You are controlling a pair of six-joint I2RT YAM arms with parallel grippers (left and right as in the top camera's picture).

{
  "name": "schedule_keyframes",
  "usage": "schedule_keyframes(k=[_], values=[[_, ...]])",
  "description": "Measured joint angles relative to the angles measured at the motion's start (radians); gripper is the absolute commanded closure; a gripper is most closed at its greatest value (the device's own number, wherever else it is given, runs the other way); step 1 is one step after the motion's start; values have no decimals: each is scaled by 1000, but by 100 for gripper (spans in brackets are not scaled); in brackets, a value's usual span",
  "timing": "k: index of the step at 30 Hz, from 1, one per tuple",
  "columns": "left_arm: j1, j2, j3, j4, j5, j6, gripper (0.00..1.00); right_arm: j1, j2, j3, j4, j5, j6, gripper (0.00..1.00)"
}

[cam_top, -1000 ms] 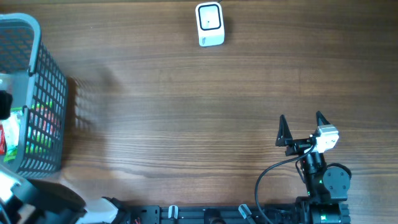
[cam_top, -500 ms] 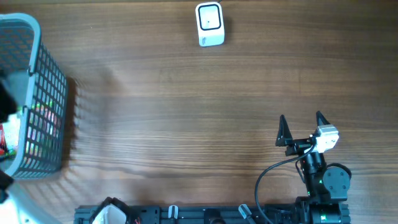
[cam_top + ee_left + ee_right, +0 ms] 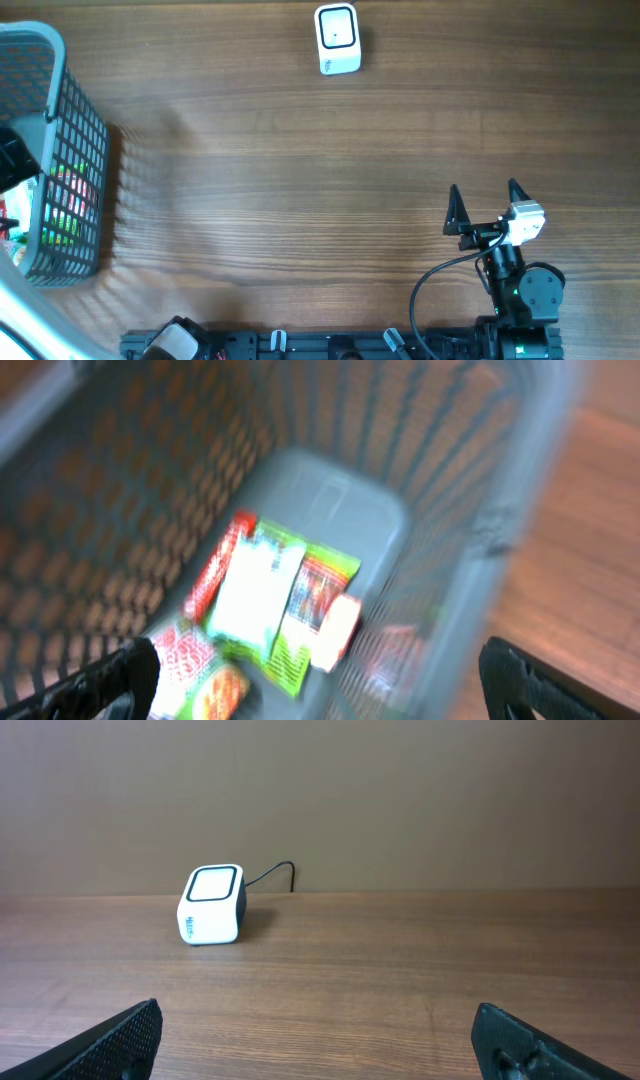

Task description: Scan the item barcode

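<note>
The items are several green, red and white packets [image 3: 265, 595] lying on the floor of a grey mesh basket [image 3: 470, 510]; the left wrist view of them is blurred. My left gripper [image 3: 320, 690] hangs above the basket, open, with nothing between its fingers. From overhead the basket [image 3: 75, 130] stands at the table's left edge with the packets [image 3: 65, 200] showing through its wall. The white barcode scanner [image 3: 337, 38] stands at the far middle of the table and also shows as the scanner [image 3: 212, 905] ahead of my right gripper [image 3: 320, 1050]. That right gripper [image 3: 484, 195] rests open and empty at the near right.
A dark part of the left arm [image 3: 10, 160] crosses the basket at the frame's left edge. The scanner's black cable [image 3: 275, 872] runs off behind it. The wooden table [image 3: 300, 200] stretches between basket, scanner and right arm.
The left arm has swung from the table's front-left corner out toward the left edge over the basket. The right arm and the scanner have stayed still.
</note>
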Motion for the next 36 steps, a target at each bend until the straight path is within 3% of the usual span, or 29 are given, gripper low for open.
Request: schedule_keyframes(k=[7,13,20,25,28,36], values=[[219,226,0,-52,8,-153,0,0,0,0,0,0,0,0],[325,363,-36,-14,27,-244,0,0,0,0,0,0,0,0],[330,452,-83,50,48,-277,0,0,0,0,0,0,0,0],[335,452,-84,65,69,-218,0,0,0,0,0,0,0,1],[327,452,-83,58,42,-296,0,0,0,0,0,0,0,0],[158,452,-73,11,-240,-523,0,0,0,0,0,0,0,0]])
